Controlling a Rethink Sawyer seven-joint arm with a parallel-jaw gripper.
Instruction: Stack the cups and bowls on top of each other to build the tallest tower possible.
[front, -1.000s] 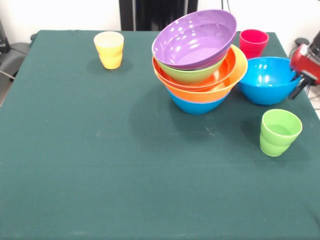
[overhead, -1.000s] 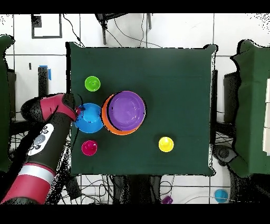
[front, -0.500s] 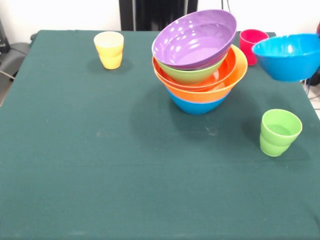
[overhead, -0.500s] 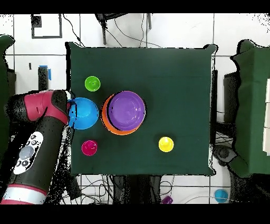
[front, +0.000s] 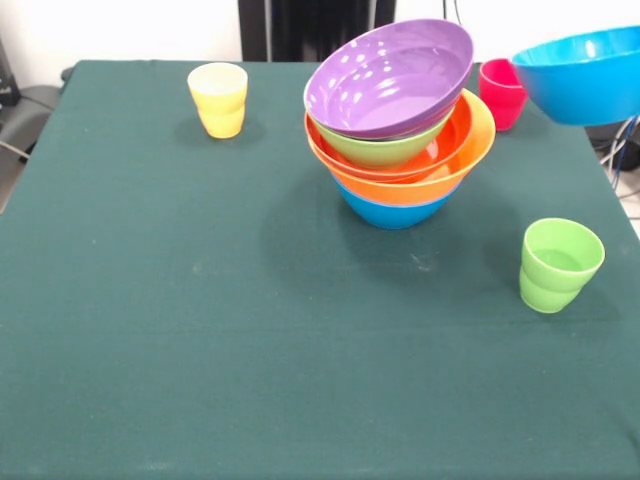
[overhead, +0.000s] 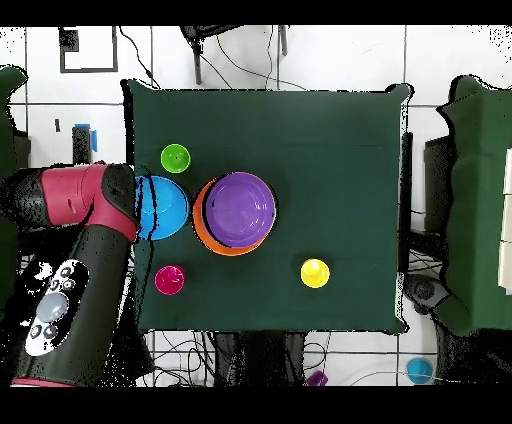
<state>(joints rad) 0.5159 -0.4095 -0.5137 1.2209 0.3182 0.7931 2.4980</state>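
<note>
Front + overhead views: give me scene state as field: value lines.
tower: purple bowl tilted on top, lime green, orange-red, yellow-orange, blue lowest
lifted: blue bowl off the table, beside the tower
arm: red arm at the blue bowl's rim
loose cups: yellow cup, red-pink cup, light green cup, all upright
gripper: hidden

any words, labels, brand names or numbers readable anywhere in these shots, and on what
None can be read.
The cups (yellow, red, green) are plain, with no print.
The tower and the lifted blue bowl carry no label.
The arm has round grey buttons near the wrist, but any marks on them are too small to read.
The green table cover bears no writing.
</note>
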